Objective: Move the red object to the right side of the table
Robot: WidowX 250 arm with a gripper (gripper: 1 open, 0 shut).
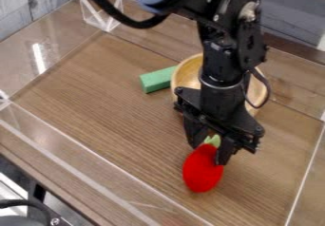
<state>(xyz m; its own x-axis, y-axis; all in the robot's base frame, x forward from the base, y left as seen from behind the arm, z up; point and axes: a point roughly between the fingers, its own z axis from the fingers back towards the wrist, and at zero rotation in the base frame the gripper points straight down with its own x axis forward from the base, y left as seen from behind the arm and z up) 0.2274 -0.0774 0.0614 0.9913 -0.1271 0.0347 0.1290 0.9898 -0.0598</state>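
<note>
Your gripper (210, 144) points straight down, its fingers astride the green top of the red strawberry (202, 169); whether they pinch it you cannot tell. The strawberry sits on the bench (102, 106), directly beneath.

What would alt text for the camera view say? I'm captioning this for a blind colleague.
A black robot arm's gripper points down over a red strawberry toy on a wood-grain table, jaws around its top. Behind the arm sit a wooden bowl and a flat green block.
</note>
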